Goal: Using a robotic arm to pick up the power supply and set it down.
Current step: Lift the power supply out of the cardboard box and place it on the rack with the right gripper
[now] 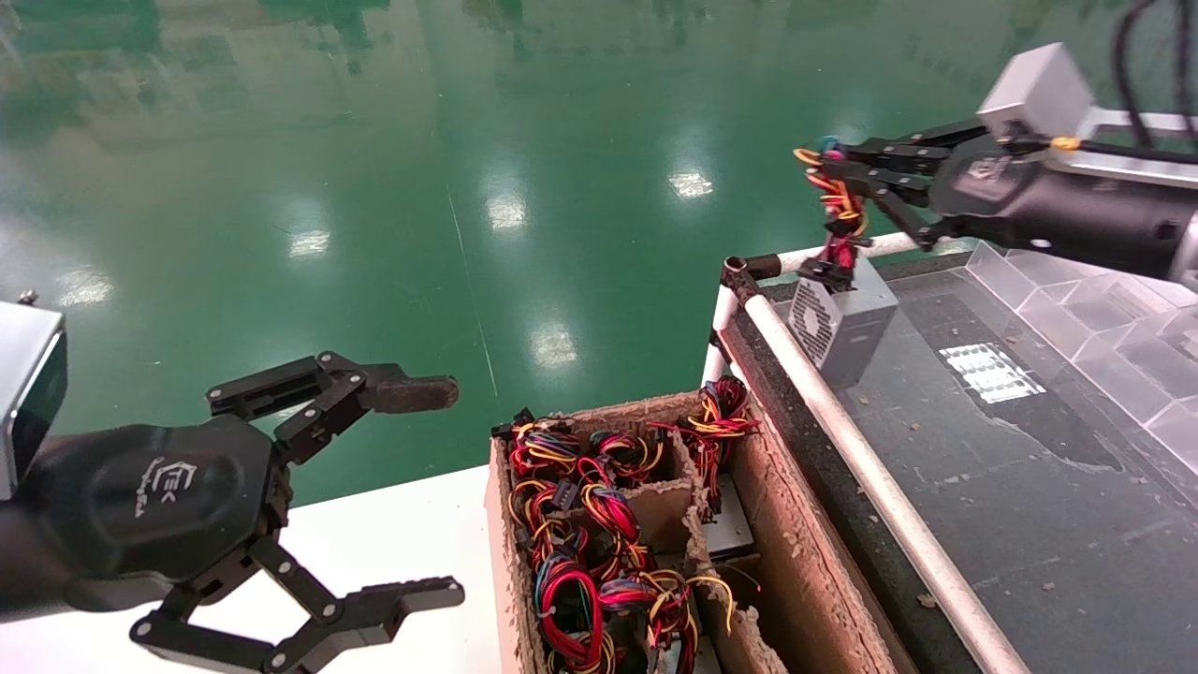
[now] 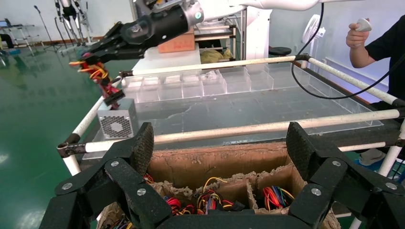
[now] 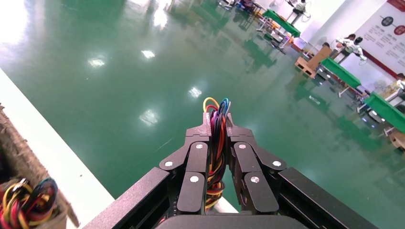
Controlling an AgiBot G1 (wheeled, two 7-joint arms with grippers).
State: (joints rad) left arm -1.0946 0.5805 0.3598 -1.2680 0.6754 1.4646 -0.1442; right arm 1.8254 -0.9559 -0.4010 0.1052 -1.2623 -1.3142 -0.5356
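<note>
Silver-grey metal power supply box (image 1: 847,328) sits at the corner of the dark conveyor table (image 1: 1029,487); the black right gripper (image 1: 836,178) clamps only its wire bundle (image 1: 840,220), probably to lower it gently; the left gripper (image 1: 440,491) idles, spread wide.

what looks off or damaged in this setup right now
The right pincer grips the power supply only by its wire bundle, not its case; the box sits at the platform's corner. The cardboard box of wired units has ragged, crumbling walls. The left pincer hangs open, idle.
</note>
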